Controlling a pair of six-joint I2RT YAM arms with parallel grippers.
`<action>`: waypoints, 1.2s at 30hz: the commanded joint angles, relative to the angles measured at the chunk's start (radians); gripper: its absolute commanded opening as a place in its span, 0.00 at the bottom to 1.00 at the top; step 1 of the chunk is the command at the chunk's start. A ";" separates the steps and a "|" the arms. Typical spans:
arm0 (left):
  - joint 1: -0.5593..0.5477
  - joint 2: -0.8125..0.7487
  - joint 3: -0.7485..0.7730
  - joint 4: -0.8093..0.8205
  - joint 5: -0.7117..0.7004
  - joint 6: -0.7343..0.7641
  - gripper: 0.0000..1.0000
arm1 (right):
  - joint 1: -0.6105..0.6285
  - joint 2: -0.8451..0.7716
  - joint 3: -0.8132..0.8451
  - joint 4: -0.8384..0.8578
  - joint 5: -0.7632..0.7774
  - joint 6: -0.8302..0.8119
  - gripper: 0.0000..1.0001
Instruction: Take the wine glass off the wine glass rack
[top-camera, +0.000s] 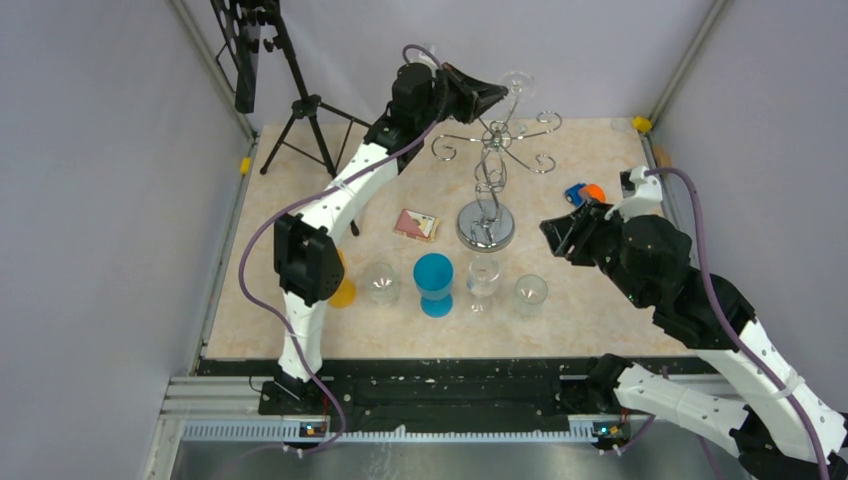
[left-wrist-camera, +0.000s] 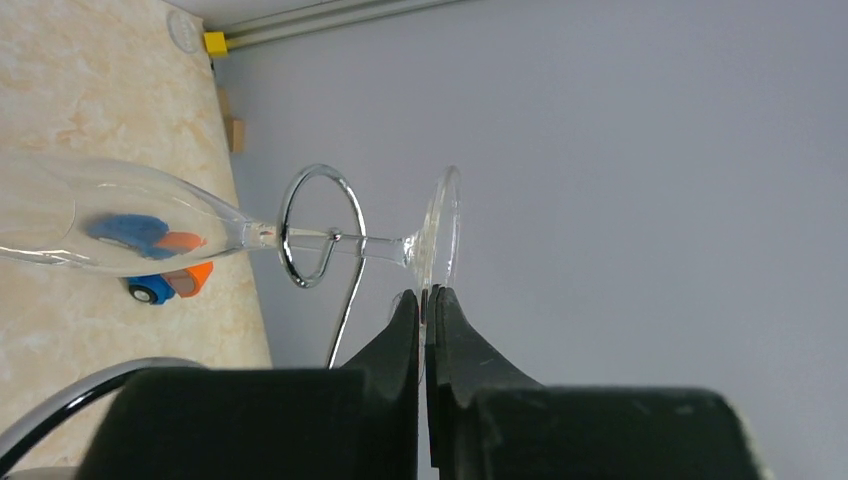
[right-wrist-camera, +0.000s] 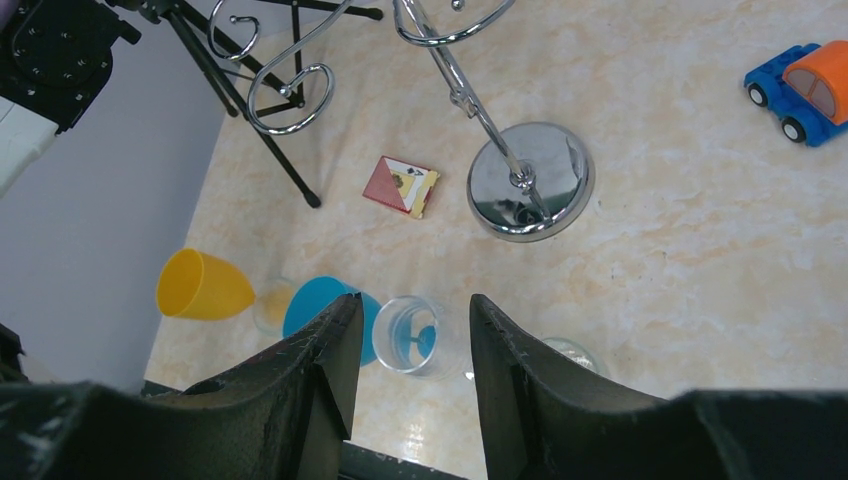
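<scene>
Our left gripper (left-wrist-camera: 428, 303) is pinching the foot rim of the wine glass (left-wrist-camera: 150, 225), which is hanging in a far scroll loop of the wine glass rack (left-wrist-camera: 322, 168) — we are risking a slip, or tipping the rack, if the stem snags. Our right gripper (right-wrist-camera: 410, 330) is hovering open.

the left arm reaches from its near base up and across to the far middle, elbow bent. its gripper (left-wrist-camera: 427, 298) is raised, with the fingers closed almost together on the foot of the glass (left-wrist-camera: 380, 246). the right arm is folded at the right side, wrist turned left, its gripper (right-wrist-camera: 412, 312) held aloft and tilted down, fingers spread apart and holding nothing.
</scene>
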 joint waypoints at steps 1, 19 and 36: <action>0.006 -0.087 -0.047 0.088 0.043 0.020 0.00 | -0.008 -0.010 -0.008 0.041 0.004 0.010 0.45; 0.072 -0.215 -0.155 0.083 0.034 0.087 0.00 | -0.008 -0.005 -0.030 0.064 -0.001 0.025 0.44; 0.147 -0.201 -0.082 0.179 0.106 0.109 0.00 | -0.008 -0.020 -0.044 0.108 -0.004 0.034 0.48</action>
